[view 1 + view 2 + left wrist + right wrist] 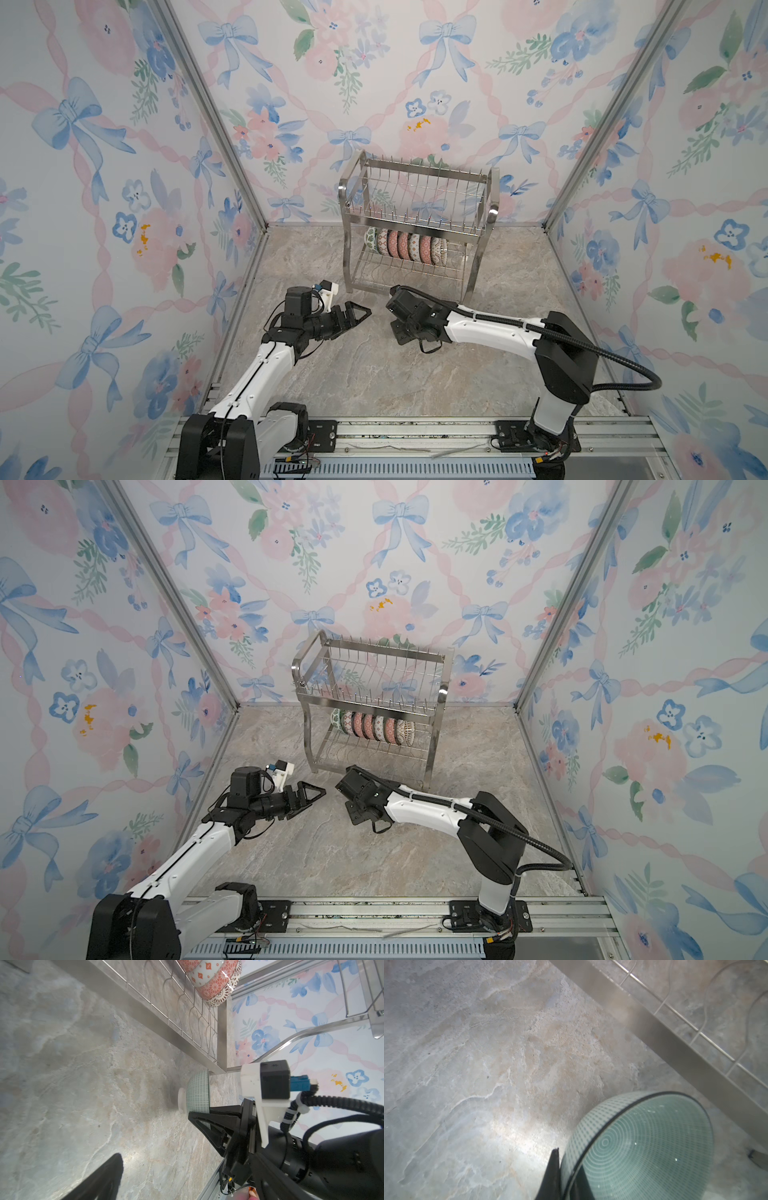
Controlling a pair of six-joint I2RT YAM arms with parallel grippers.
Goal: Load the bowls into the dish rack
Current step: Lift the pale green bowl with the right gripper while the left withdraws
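Observation:
The dish rack (pixel 415 226) (pixel 370 700) stands at the back of the table in both top views, with several patterned bowls (pixel 405 246) (pixel 372 728) on edge in its lower tier. A pale green bowl (pixel 643 1147) (pixel 198 1093) sits upright low at the tabletop in front of the rack; the right wrist hides it in both top views. My right gripper (pixel 568 1178) is shut on the bowl's rim, one finger outside and one inside. My left gripper (pixel 360 313) (pixel 315 791) stands open to the left of it, holding nothing.
The rack's lower front bar (pixel 675 1043) (pixel 166 1012) runs close behind the green bowl. Patterned walls enclose the marble tabletop (pixel 374 374) on three sides. A metal rail (pixel 415 432) with the arm bases runs along the front edge.

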